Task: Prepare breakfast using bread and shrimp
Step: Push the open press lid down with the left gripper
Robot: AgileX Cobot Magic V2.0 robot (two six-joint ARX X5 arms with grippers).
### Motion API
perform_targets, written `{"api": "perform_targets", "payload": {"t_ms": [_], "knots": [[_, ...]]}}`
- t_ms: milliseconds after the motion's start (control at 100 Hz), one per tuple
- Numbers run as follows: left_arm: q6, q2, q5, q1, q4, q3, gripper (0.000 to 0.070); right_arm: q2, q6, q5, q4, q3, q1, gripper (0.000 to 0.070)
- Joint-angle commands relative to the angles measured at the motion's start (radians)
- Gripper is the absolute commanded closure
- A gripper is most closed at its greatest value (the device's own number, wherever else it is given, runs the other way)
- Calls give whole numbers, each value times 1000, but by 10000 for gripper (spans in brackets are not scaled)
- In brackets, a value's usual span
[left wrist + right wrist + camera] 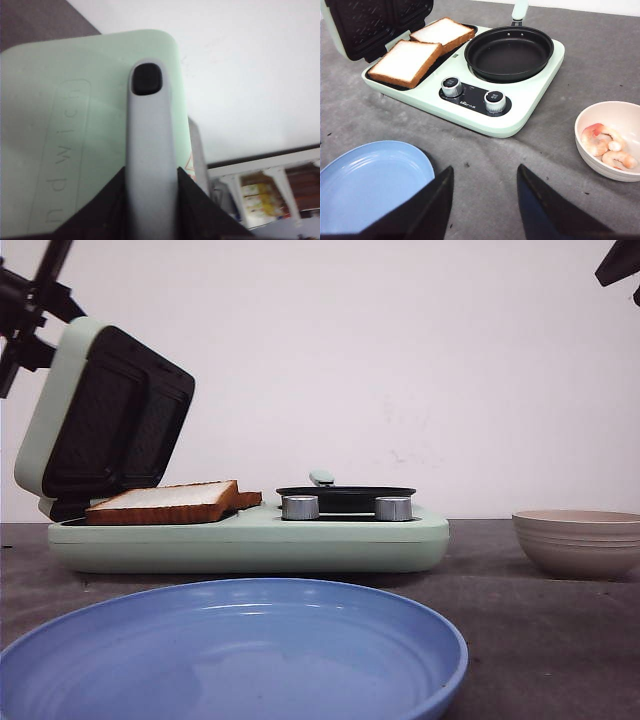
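Two bread slices (420, 55) lay side by side on the open sandwich maker's (470, 115) grill plate. The shrimp (606, 147) sat in a beige bowl (590, 125). The left gripper (150, 200) clasped the lid handle (149, 140). The right gripper (482, 200) hung spread and empty above the table (580, 75).

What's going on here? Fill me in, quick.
The left gripper is closed on the grey handle of the sandwich maker's lid, which stands open. Two slices of bread lie side by side on the grill plate. Beside them an empty black pan sits on the same green appliance. The shrimp sit in the beige bowl off to the side, untouched. The right gripper hangs open over the table, holding nothing, near an empty blue plate.
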Motion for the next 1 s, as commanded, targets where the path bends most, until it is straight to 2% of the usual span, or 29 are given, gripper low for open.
{"api": "perform_targets", "payload": {"t_ms": [0,150,340,990], "knots": [[109,11,-21,-18,-23,40,696,5,-3,2,10,5,6,464],[215,11,-95,-69,-132,63,696,5,-3,2,10,5,6,464],[304,11,-191,-128,-207,68,697,5,-3,2,10,5,6,464],[510,11,-472,-296,-314,68,697,5,-3,2,10,5,6,464]]}}
